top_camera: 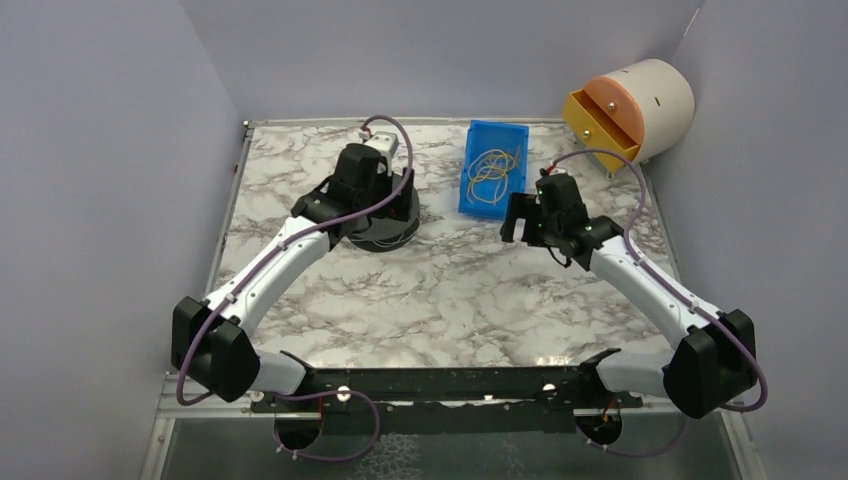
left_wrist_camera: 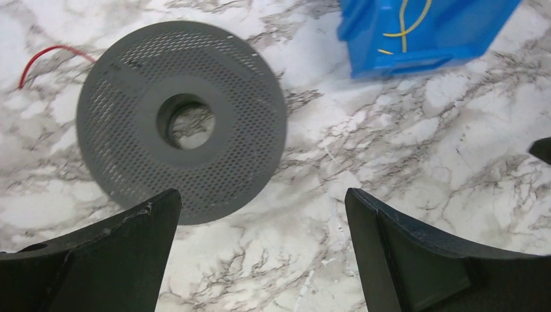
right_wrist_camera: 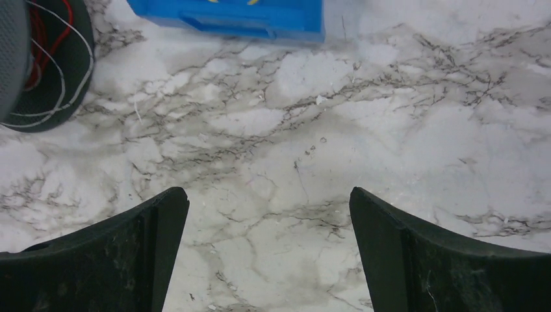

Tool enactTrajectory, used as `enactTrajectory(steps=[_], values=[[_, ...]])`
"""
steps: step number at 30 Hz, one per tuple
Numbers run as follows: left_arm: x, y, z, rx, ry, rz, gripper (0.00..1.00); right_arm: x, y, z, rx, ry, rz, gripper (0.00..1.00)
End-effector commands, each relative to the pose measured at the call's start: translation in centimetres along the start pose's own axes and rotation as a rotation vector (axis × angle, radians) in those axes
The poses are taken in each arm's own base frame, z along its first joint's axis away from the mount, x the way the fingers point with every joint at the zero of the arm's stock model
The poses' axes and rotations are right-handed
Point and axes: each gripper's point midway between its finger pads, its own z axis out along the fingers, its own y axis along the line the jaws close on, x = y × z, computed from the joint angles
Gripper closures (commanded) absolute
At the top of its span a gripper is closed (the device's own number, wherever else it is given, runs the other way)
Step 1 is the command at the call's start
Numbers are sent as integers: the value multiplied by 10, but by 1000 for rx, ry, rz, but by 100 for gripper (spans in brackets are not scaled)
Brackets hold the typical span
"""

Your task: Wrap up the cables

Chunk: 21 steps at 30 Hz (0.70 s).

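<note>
The left fingers point(left_wrist_camera: 110, 260) are spread wide with nothing between them, hanging over the grey perforated spool point(left_wrist_camera: 182, 120) that lies flat on the marble worktop point(left_wrist_camera: 403, 162), left of centre. A thin red cable point(left_wrist_camera: 45, 53) strays from the spool's edge onto the marble. The right fingers point(right_wrist_camera: 110, 260) stand just as wide and empty above bare worktop to the right of the spool, where wound cables point(right_wrist_camera: 58, 32), red and pale, show between its flanges. Just beyond them, towards the far edge, a blue bin point(top_camera: 480, 205) holds thin yellowish strands point(top_camera: 490, 168).
</note>
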Motion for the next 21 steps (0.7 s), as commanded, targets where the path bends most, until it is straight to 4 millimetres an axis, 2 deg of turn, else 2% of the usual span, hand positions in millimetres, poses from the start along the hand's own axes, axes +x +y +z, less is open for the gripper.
enactTrajectory(steps=[1, 6, 9, 12, 16, 21], values=[[0, 20, -16, 23, -14, -113, 1, -42, 12, -23, -31, -77, 11, 0], [-5, 41, -33, -69, -79, -137, 1, -77, 4, -56, 33, -187, 35, 0], [-6, 45, -42, -89, -114, -149, 1, -89, 13, -79, -29, -229, 13, 0], [-4, 45, -49, -82, -127, -142, 1, -95, 25, -105, -126, -285, 36, 0], [3, 50, -60, -98, -157, -139, 1, -95, 34, -128, -205, -307, 62, 0], [3, 47, -75, -66, -242, -131, 1, -91, 31, -144, -222, -329, 102, 0]])
